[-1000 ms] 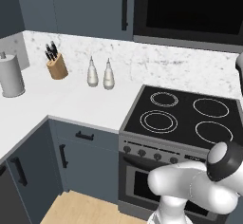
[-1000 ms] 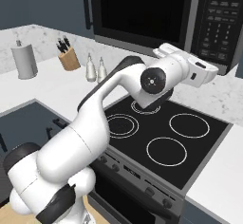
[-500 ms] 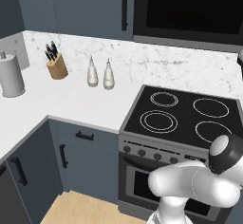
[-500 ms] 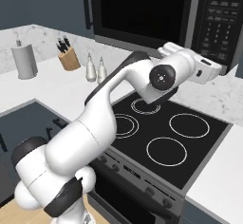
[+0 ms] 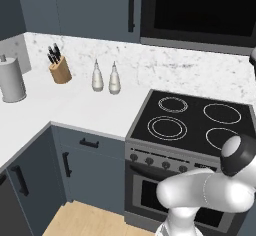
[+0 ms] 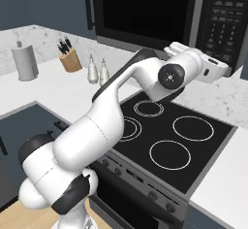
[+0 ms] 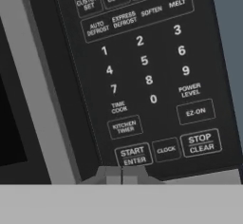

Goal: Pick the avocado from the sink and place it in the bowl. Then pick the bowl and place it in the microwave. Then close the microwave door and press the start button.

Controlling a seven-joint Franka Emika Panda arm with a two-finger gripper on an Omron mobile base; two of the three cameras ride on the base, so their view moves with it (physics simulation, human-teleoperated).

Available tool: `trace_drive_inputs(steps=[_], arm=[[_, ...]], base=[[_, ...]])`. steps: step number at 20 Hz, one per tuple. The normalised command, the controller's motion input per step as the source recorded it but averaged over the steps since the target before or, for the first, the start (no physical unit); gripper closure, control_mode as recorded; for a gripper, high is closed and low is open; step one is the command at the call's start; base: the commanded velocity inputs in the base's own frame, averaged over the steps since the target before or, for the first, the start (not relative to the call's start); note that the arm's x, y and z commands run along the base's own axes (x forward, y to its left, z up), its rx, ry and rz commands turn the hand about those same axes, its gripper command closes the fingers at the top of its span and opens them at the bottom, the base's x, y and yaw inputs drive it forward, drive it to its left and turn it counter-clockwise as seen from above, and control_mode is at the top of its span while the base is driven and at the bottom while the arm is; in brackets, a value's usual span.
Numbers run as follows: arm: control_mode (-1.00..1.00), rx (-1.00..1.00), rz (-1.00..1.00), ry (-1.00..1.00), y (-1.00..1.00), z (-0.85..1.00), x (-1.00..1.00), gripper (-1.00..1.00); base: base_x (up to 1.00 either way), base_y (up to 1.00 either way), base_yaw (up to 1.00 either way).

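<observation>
The gripper (image 7: 122, 174) has its fingers pressed together with nothing between them; in the hand view the two tips sit side by side at the bottom edge, still short of the lower rim of the microwave (image 6: 193, 19) keypad. The START/ENTER button (image 7: 134, 155) lies directly ahead of the fingertips, just beyond them, with the CLOCK button (image 7: 166, 149) to one side of it and the STOP/CLEAR button (image 7: 200, 143) further along the same row. The number keys and the KITCHEN TIMER button (image 7: 124, 126) rise further beyond the tips. In the right base view the arm reaches up over the stove (image 6: 169, 136) and the hand is levelled at the lower part of the control panel (image 6: 224, 22). The microwave door (image 6: 143, 12) stands shut beside that panel, to the side of the fingers, its dark window showing nothing of the interior. Well below and away from the fingers, on the counter (image 5: 75, 105), stand a knife block (image 5: 60, 71), two shakers (image 5: 105, 77) and a paper towel roll (image 5: 11, 80).
</observation>
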Motion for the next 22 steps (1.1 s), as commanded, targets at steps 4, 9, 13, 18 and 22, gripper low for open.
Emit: trace_drive_inputs(steps=[4, 9, 13, 18, 22], arm=[[-1.0, 0.0, 0.02, 0.0, -0.07, -0.03, 0.14, 1.0], [-1.0, 0.0, 0.03, 0.0, -0.11, -0.07, 0.13, 1.0], [-1.0, 0.0, 0.04, 0.0, -0.14, -0.14, 0.13, 1.0], [-1.0, 0.0, 0.03, 0.0, -0.12, -0.06, 0.18, 1.0], [-1.0, 0.0, 0.01, 0.0, 0.0, 0.0, 0.18, 1.0]], base=[[0.0, 0.0, 0.0], [0.0, 0.0, 0.0], [0.0, 0.0, 0.0], [0.0, 0.0, 0.0], [0.0, 0.0, 0.0]])
